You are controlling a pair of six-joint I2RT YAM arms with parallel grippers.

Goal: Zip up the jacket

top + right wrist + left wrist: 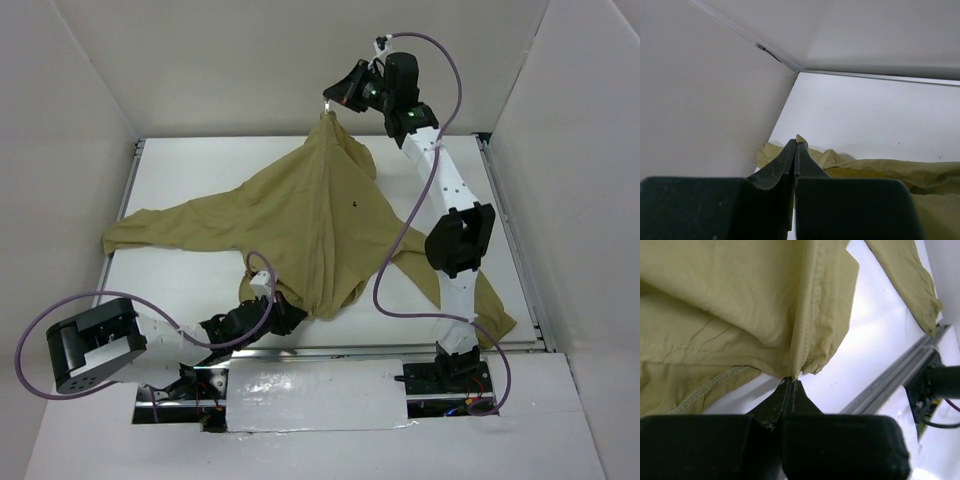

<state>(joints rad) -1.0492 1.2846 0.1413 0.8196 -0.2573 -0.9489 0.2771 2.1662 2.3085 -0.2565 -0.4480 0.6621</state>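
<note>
The left gripper (792,382) is pressed together on the bottom hem of the jacket (300,220), right where the front closure ends, at the near edge of the table (200,165). The right gripper (797,144) is also pinched shut, on the shiny zip pull at the top of that closure. It is raised above the far edge of the table, so the cloth rises to a peak there.

Between the two grips the jacket lies stretched from near to far across the middle of the table. One sleeve (160,235) trails toward the table's left side and the other (490,310) toward its near right corner. A small dark chest mark (357,206) shows beside the centre line.

In the left wrist view the two front edges meet in one closed seam running up from the hem, with no gap. The overhead view shows no open split either. The zip therefore looks drawn most or all of the way up. Whether the slider has reached the very top is hidden at the right fingertips. What is left appears to be finishing that last stretch, if any remains, and letting go.
</note>
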